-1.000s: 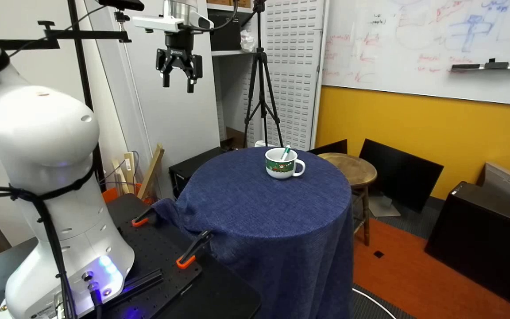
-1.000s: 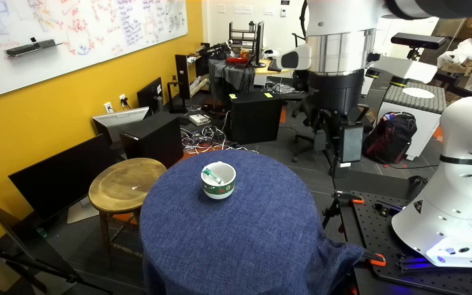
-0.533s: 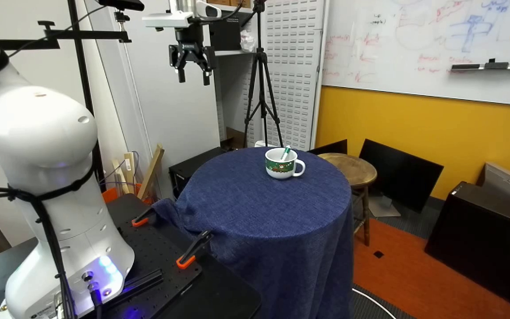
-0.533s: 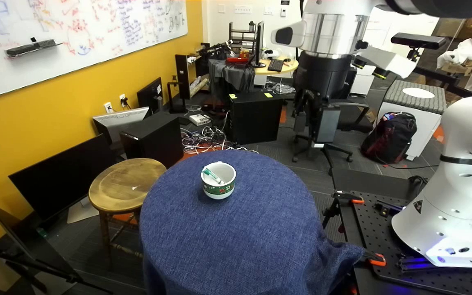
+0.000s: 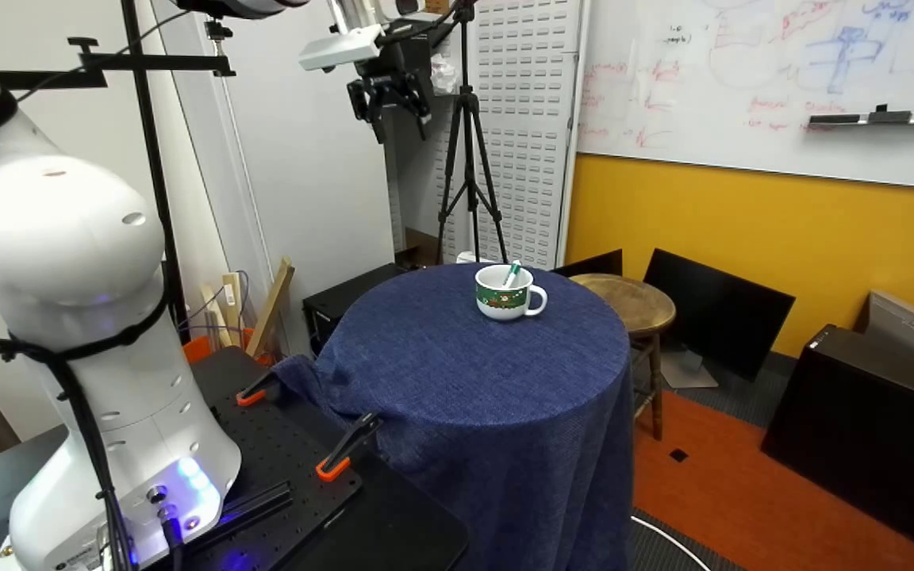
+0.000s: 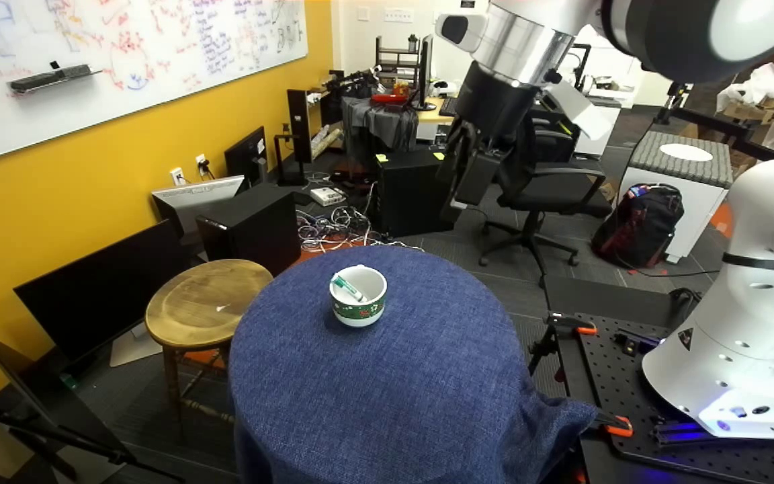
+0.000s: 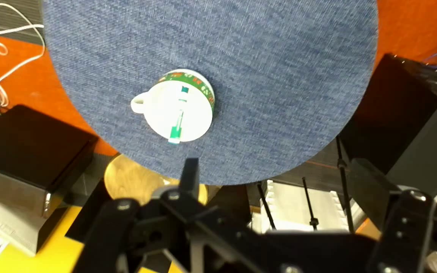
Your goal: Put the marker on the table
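Observation:
The marker (image 5: 512, 275), teal-green with white parts, leans inside a white-and-green cup (image 5: 501, 298). Its upper end rests on the rim. The marker (image 6: 348, 288) and cup (image 6: 358, 313) show in both exterior views, and the marker (image 7: 178, 123) also shows in the wrist view. The cup stands upright on the table (image 5: 457, 365), which is draped in navy cloth; the table (image 7: 279, 76) fills the top of the wrist view. My gripper (image 5: 402, 133) is open and empty, tilted, high above and apart from the cup. In the wrist view its fingers (image 7: 277, 163) are wide apart.
A round wooden stool (image 6: 209, 302) stands beside the table. A black tripod (image 5: 469, 159) and a shelf cabinet stand behind it. Clamps (image 5: 350, 444) hold the cloth at the robot's base. Monitors and black computer cases (image 6: 249, 228) lie on the floor around.
My gripper has moved toward the cup's side of the scene and tilted, staying high and open. The cup, marker and table have not moved.

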{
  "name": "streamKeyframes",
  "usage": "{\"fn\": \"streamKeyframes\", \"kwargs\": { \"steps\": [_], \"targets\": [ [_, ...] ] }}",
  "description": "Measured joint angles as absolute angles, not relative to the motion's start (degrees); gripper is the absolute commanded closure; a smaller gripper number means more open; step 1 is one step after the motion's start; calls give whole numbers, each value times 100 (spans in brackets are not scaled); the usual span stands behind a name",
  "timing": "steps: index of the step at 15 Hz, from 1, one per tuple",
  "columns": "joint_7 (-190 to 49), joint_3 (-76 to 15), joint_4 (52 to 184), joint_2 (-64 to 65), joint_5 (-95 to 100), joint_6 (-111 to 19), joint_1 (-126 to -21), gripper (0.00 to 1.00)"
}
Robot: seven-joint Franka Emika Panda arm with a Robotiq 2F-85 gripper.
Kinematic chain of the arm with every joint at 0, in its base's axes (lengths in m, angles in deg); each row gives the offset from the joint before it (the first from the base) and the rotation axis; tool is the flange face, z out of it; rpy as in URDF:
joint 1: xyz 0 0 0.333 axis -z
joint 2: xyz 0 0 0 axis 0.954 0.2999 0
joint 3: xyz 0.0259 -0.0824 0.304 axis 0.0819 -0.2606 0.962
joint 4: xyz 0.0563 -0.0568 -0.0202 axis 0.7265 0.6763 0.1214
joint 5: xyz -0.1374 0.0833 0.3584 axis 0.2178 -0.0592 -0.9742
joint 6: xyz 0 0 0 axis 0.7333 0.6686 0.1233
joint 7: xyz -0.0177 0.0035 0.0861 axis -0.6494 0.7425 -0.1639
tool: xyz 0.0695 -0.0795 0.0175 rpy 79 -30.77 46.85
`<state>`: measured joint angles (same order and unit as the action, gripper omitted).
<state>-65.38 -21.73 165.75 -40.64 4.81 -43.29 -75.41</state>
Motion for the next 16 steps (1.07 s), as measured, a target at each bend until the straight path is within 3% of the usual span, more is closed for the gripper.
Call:
{"fn": "streamKeyframes", "kwargs": {
  "steps": [9,16],
  "targets": [
    [-7068,-2167,17400,-3884,1368,-6560,-6797,0],
    [-7534,-2103,17543,-3516,1910,-7436,-6101,0]
  ]
}}
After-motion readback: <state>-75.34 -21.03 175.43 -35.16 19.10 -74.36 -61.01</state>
